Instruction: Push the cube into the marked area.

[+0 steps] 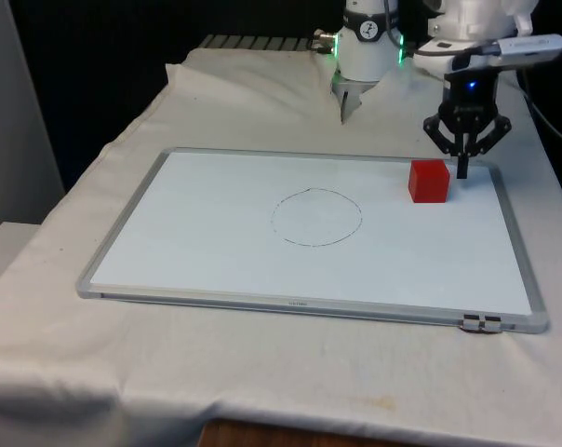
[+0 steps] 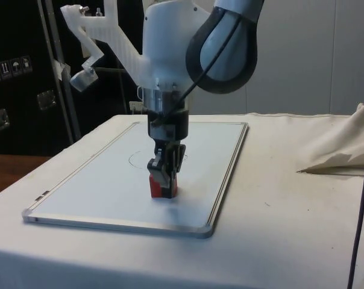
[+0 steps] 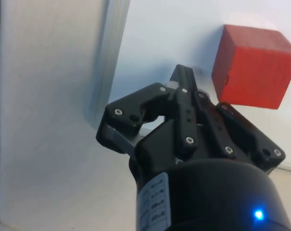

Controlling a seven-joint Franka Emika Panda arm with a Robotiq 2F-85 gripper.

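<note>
Red cube (image 1: 429, 181), solid-looking block, sits flat on the white rectangular whiteboard with a grey metal frame (image 1: 123, 220). Landmark is the thin hand-drawn circle (image 1: 315, 217) near the board's middle. The cube is outside that circle, well apart from it, off toward the front view's right and a little toward the robot's end. No part of the cube crosses the line.

The black two-finger gripper (image 1: 463, 171) is down low, just beside the cube, on the side facing away from the circle. In the side view it stands right against the cube (image 2: 163, 186), fingertips close to the board surface. Contact can't be confirmed: the wrist view shows the cube (image 3: 254, 66) close past the fingertips, possibly with a sliver of board between. The fingers are pressed together into one narrow blade and hold nothing.

Progress judgement: approach and lineup look done, with the gripper behind the cube relative to the circle. The push itself is essentially all still ahead; the cube has the whole gap to the circle left to cover. The line from gripper through cube points roughly at the circle, maybe slightly off, so the cube could skew during the slide.
</note>
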